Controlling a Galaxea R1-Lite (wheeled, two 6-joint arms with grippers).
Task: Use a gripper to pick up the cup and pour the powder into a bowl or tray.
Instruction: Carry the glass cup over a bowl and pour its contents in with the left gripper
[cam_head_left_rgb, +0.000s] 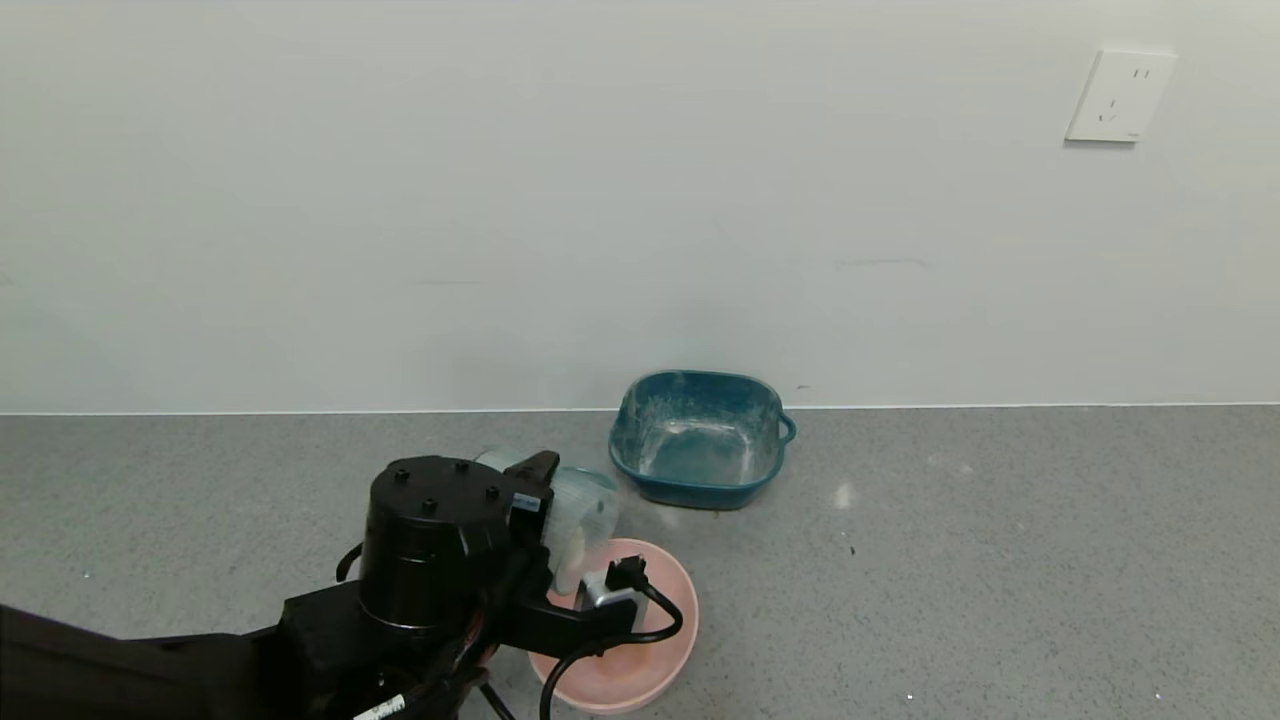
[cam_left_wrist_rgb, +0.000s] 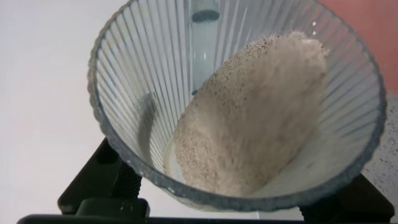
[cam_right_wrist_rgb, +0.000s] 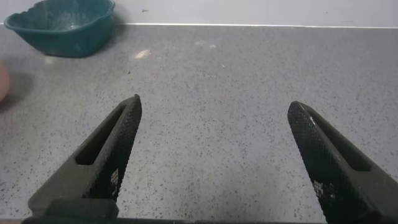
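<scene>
My left gripper (cam_head_left_rgb: 556, 505) is shut on the clear ribbed cup (cam_head_left_rgb: 587, 515) and holds it tilted over the far-left part of the pink bowl (cam_head_left_rgb: 672, 600). In the left wrist view the cup (cam_left_wrist_rgb: 137, 81) fills the picture. The whitish-grey powder (cam_left_wrist_rgb: 255, 118) lies heaped against its lower side, reaching up to the rim. The left gripper (cam_left_wrist_rgb: 233, 208) grips the cup from both sides, and a bit of the pink bowl (cam_left_wrist_rgb: 373, 18) shows past the rim. My right gripper (cam_right_wrist_rgb: 214, 106) is open and empty, over the bare counter.
A squarish teal tray (cam_head_left_rgb: 700, 440) with a white dusty film stands by the wall behind the bowl; it also shows in the right wrist view (cam_right_wrist_rgb: 62, 28). The grey speckled counter (cam_head_left_rgb: 1000, 560) stretches to the right. A wall socket (cam_head_left_rgb: 1118, 95) is high on the right.
</scene>
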